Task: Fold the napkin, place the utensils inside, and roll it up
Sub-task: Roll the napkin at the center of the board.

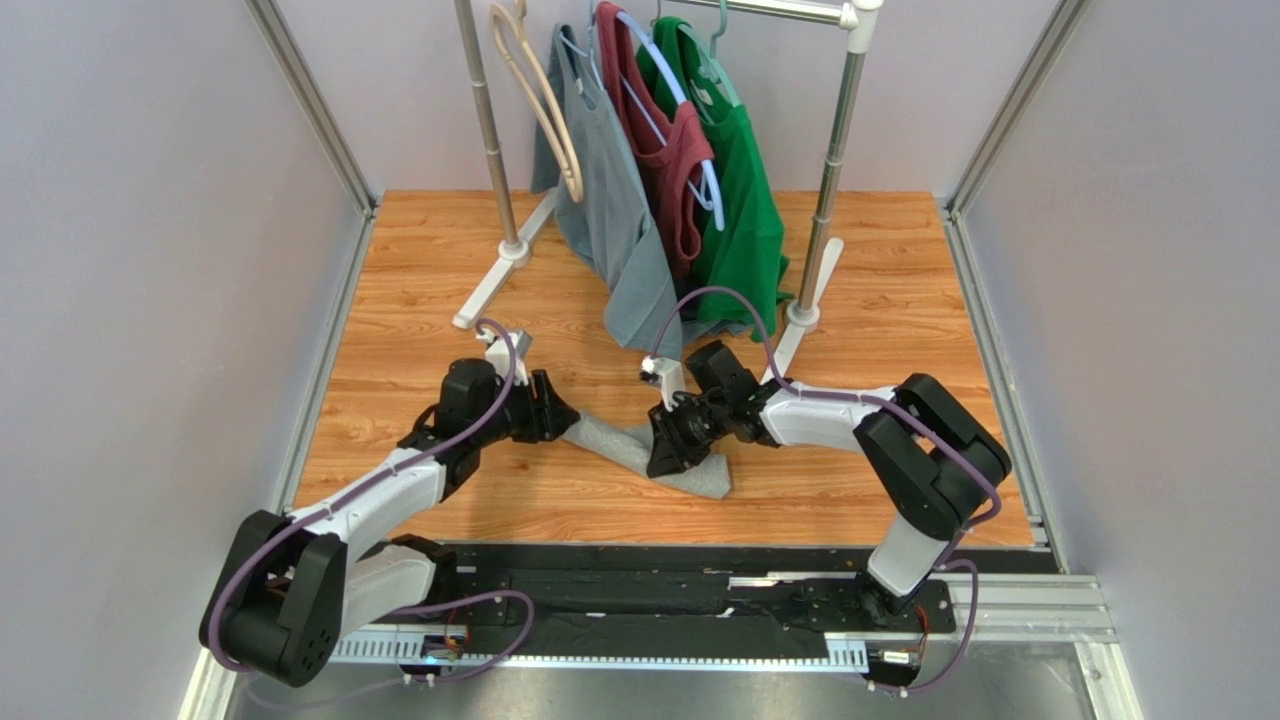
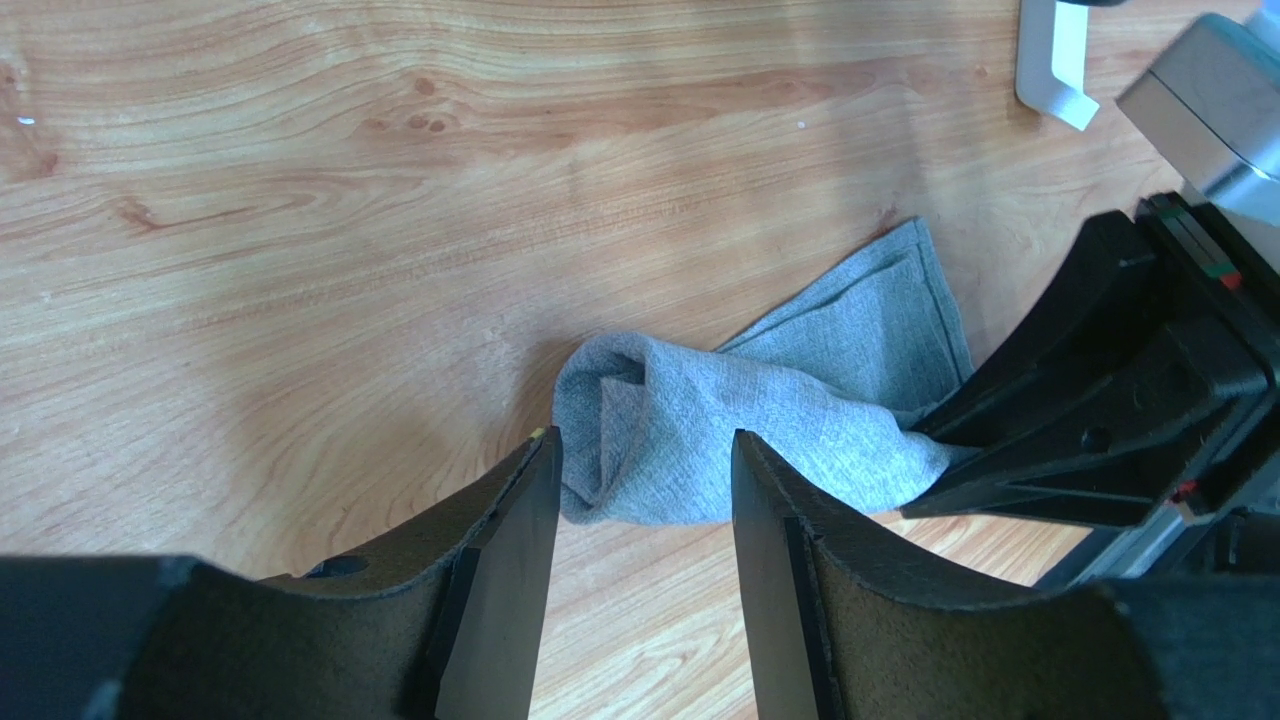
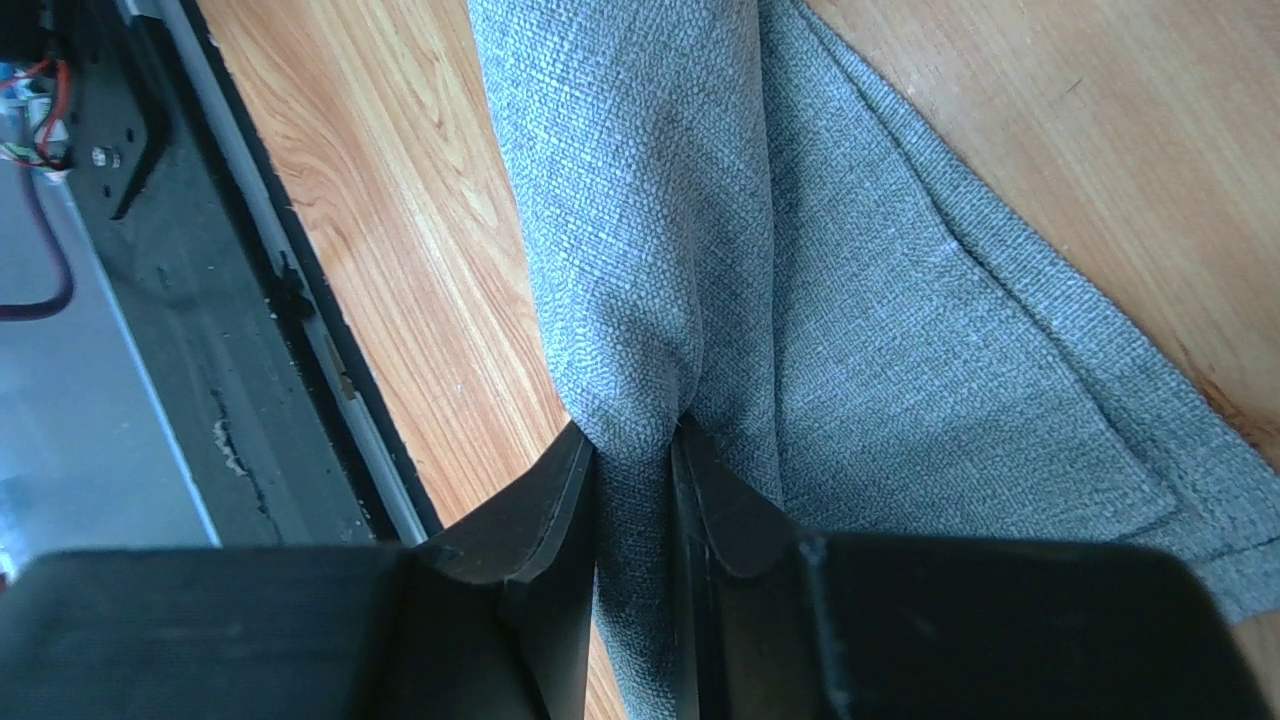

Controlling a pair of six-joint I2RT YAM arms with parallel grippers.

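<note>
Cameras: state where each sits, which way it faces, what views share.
Top external: above and behind, facing down at the table; left arm and right arm show, napkin between them.
Left wrist: looking down past the open left fingers at the napkin's rolled end.
Right wrist: looking down past the right fingers pinching the napkin.
Shared: the napkin, in all three.

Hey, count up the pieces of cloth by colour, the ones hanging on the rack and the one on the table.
Grey: 2 (napkin, grey shirt)
Dark red: 1 (red top)
Green: 1 (green shirt)
Total: 4
</note>
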